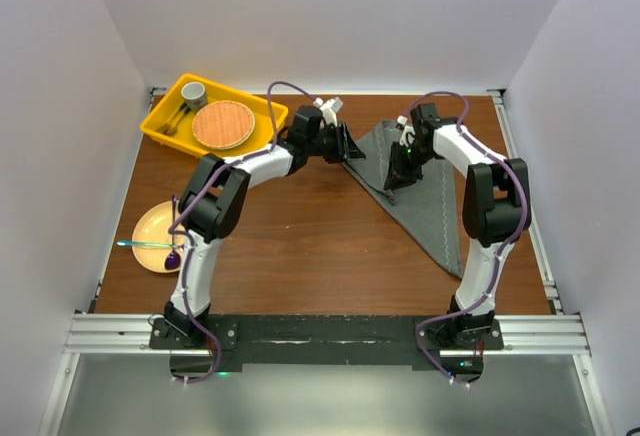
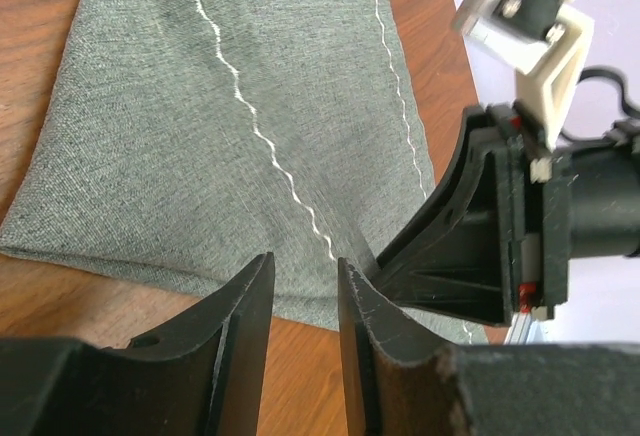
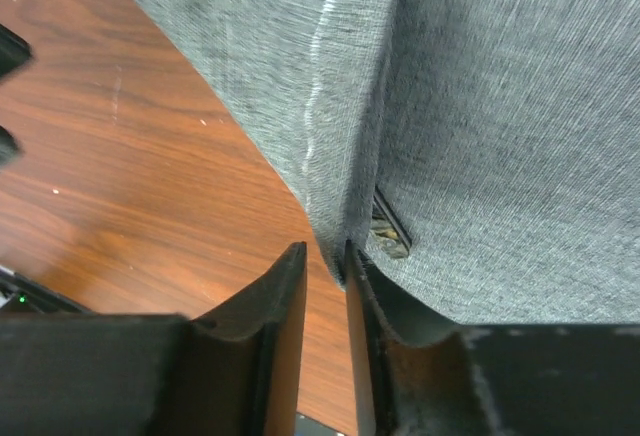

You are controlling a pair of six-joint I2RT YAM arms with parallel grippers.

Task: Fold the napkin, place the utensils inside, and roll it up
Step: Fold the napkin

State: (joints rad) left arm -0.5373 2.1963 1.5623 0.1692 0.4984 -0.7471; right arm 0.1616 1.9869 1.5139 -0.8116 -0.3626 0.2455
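One view only — right wrist | right fingers (image 3: pixel 283 301) closing on napkin (image 3: pixel 500 106) fold

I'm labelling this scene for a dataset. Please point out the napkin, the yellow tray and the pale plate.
napkin (image 1: pixel 430 211): top view, bare cloth near its middle.
yellow tray (image 1: pixel 163 106): top view, its far-left wall.
pale plate (image 1: pixel 152 224): top view, bare far part of its face.

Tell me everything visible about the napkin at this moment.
The napkin is grey-green woven cloth with pale wavy stitch lines. It is folded into a long triangle and lies on the wooden table, towards the far right. The right gripper is closing on a raised fold of it; the left gripper hovers at its left corner, jaws apart.
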